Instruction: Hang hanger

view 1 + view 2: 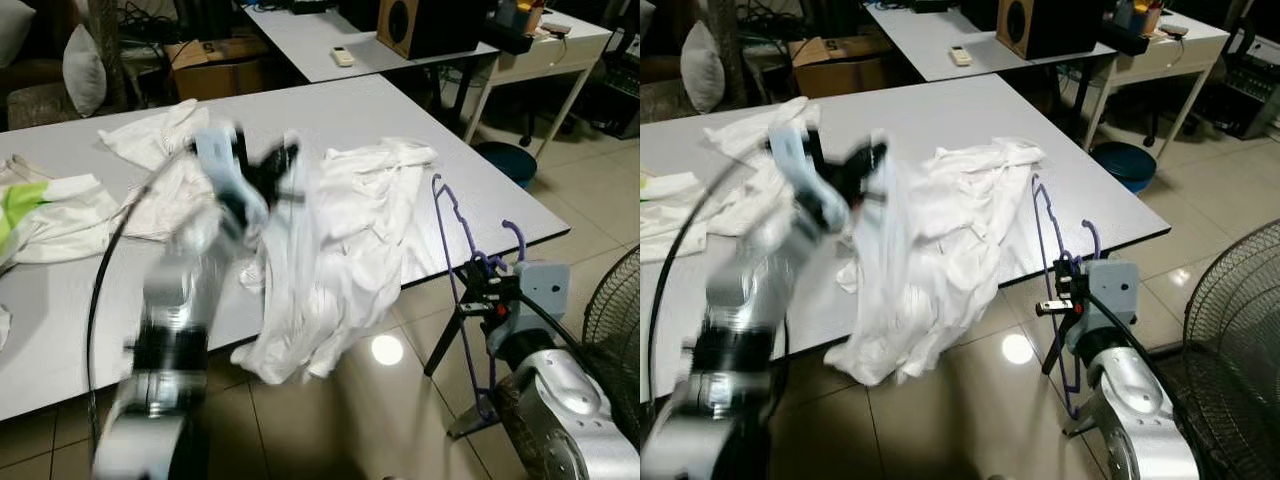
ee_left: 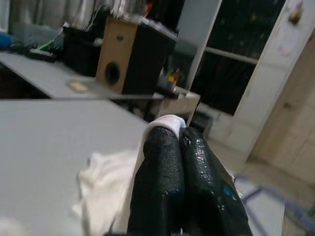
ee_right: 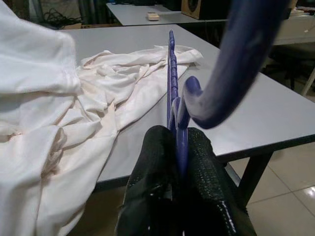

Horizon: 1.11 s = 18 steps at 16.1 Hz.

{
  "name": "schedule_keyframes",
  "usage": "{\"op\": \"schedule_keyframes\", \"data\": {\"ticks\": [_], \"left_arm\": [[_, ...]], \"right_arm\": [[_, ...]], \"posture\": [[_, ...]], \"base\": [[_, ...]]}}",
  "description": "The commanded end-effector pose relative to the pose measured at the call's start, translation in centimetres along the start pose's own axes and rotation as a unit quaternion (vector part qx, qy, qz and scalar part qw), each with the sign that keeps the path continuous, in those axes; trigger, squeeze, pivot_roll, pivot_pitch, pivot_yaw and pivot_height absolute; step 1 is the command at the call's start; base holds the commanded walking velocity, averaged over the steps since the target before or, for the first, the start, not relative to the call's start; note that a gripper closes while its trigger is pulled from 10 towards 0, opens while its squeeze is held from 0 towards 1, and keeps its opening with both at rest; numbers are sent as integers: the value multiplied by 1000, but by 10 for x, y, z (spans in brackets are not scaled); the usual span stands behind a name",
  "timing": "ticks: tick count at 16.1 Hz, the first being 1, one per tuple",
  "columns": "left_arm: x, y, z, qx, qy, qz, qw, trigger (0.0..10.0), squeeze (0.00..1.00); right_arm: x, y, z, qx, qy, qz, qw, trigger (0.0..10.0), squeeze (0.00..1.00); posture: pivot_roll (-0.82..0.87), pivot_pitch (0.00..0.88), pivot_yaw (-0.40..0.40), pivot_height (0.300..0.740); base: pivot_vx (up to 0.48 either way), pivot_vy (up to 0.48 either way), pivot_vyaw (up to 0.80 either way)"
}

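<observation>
The right tool (image 1: 487, 288) is clamping a purple plastic hanger (image 1: 460, 270) upright beside the grey tabletop (image 1: 420, 110), just off its corner. The left tool (image 1: 282, 165), blurred, is pinching a white cloth garment (image 1: 320, 270) that is draping over the tabletop's edge toward the tiled floor (image 1: 340, 410).

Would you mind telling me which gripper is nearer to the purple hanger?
Right. The right gripper is shut on the purple hanger; the left gripper holds the white shirt over the table edge.
</observation>
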State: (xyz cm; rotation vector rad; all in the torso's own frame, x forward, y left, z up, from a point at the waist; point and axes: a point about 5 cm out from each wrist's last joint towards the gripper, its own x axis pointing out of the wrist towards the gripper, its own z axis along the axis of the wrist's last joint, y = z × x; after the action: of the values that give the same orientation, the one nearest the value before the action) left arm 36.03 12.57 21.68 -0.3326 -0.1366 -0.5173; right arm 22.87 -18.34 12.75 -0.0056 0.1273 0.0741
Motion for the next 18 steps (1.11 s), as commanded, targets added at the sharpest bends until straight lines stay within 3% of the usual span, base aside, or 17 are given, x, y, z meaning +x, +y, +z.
{"op": "schedule_keyframes", "data": {"ticks": [1,4,5,6,7,8,10,11,12,13,16,17,18], "left_arm": [[11,9,23,-27,-30,8,999,0,0],[38,12,86,-4,-98,-7,995,0,0],[46,0,146,-4,-189,-44,981,0,0],[45,-4,164,-1,-216,-52,975,0,0],[46,-5,168,7,-216,-52,975,0,0],[50,-2,162,43,-187,-45,980,0,0],[52,6,143,72,-150,-24,986,0,0],[51,20,119,102,-99,24,990,0,0],[47,37,88,157,-28,85,984,0,0],[38,48,51,212,45,103,971,0,0],[24,68,19,212,113,170,956,0,0],[15,81,13,202,142,222,943,0,0],[1,96,3,229,186,254,921,10000,0]], "right_arm": [[4,-2,5,3,-17,-11,1000,10000,0],[13,-2,13,8,-43,-17,999,10000,0],[16,-8,22,23,-75,-38,996,10000,0],[17,-10,24,29,-82,-47,995,10000,0],[18,-11,23,30,-82,-48,995,10000,0],[20,-10,22,28,-82,-47,995,10000,0],[23,-7,21,28,-82,-45,995,10000,0],[24,-3,20,29,-83,-42,995,10000,0],[25,0,19,29,-80,-37,996,10000,0],[25,3,13,16,-63,-29,997,10000,0],[26,7,7,12,-48,-16,999,10000,0],[26,8,6,11,-47,-13,999,10000,0],[26,9,6,11,-48,-13,999,10000,0]], "posture": [[-157,0,32,740],[-146,0,43,740],[-143,0,52,740],[-138,0,59,740],[-137,0,61,740],[-133,0,65,740],[-131,0,68,740],[-130,0,70,740],[-131,0,71,740],[-131,0,69,740],[-130,0,68,740],[-127,0,68,740],[-129,0,74,740]], "base": [[0,0,0],[0,0,0],[0,0,0],[0,0,0],[0,0,0],[0,0,0],[0,0,0],[0,0,0],[0,0,0],[0,0,0],[0,0,0],[0,0,0],[0,0,0]]}}
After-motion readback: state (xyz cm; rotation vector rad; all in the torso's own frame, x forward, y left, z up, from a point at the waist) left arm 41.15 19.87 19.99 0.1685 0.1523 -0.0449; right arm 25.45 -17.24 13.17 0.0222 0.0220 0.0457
